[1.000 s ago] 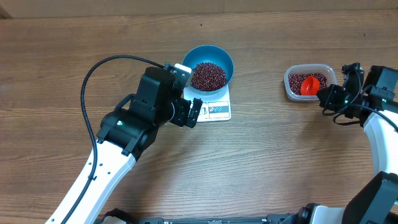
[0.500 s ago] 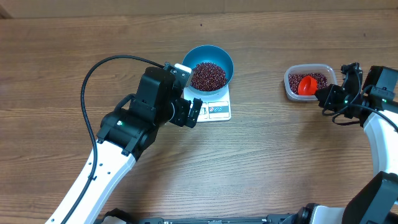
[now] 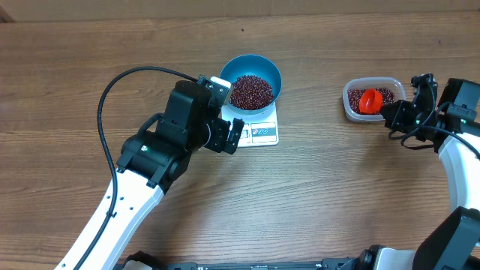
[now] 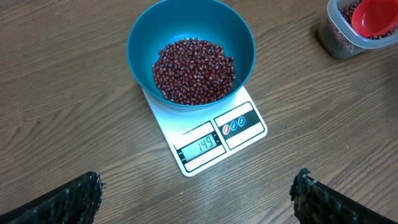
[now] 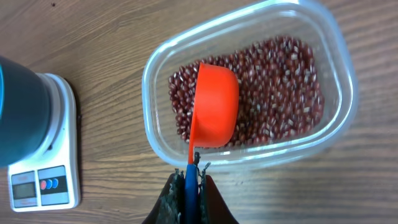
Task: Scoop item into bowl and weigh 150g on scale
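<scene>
The blue bowl (image 3: 256, 77) (image 4: 190, 51) stands on the white scale (image 3: 259, 132) (image 4: 217, 134), holding a heap of dark red beans (image 3: 251, 91) (image 4: 193, 70). The scale's display reads 149. My left gripper (image 3: 233, 136) (image 4: 198, 198) hangs open just in front of the scale, nothing between its fingers. My right gripper (image 3: 395, 115) (image 5: 192, 175) is shut on the blue handle of an orange scoop (image 3: 368, 100) (image 5: 214, 103), whose cup sits tipped on its side above the beans (image 5: 280, 93) in the clear tub (image 3: 372, 98) (image 5: 249, 84). The scale (image 5: 43, 162) and bowl (image 5: 18, 112) show at the right wrist view's left edge.
A black cable (image 3: 120, 82) loops over the table left of the bowl. The left arm (image 3: 142, 172) stretches from the bottom edge toward the scale. The clear tub (image 4: 357, 25) shows at the top right of the left wrist view.
The orange scoop has shifted slightly up and left over the tub. The left arm, bowl and scale have not moved.
</scene>
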`<state>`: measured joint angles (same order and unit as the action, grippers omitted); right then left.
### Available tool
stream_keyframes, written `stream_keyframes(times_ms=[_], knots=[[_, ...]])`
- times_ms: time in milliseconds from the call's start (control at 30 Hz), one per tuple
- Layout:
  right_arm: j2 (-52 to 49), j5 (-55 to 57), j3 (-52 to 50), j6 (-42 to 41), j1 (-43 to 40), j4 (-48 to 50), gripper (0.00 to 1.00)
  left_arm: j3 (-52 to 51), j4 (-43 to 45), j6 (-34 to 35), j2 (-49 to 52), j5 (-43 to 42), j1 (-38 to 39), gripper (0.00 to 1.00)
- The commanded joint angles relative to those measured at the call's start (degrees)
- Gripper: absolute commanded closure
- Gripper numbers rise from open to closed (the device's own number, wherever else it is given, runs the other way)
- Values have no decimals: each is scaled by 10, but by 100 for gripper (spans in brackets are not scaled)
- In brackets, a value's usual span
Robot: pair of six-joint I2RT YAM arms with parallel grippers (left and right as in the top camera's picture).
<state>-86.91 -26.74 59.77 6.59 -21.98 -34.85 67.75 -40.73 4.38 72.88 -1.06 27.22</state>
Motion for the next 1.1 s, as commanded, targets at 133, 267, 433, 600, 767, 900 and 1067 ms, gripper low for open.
stream_keyframes(times_ms=[133,267,433,600,767,900,1067], knots=[[11,17,3,202,2,-3,96,3,2,8,-1,-4,-2,0],[10,27,3,205,2,-4,96,3,2,8,-1,-4,-2,0],[8,51,3,205,2,0,96,3,2,8,-1,-4,-2,1],[-8,76,3,205,2,5,96,3,2,8,-1,-4,-2,0],[-23,51,3,205,2,0,96,3,2,8,-1,-4,-2,1],[-25,22,3,205,2,-2,96,3,2,8,-1,-4,-2,0],[-25,7,3,205,2,-17,96,3,2,8,-1,-4,-2,0]])
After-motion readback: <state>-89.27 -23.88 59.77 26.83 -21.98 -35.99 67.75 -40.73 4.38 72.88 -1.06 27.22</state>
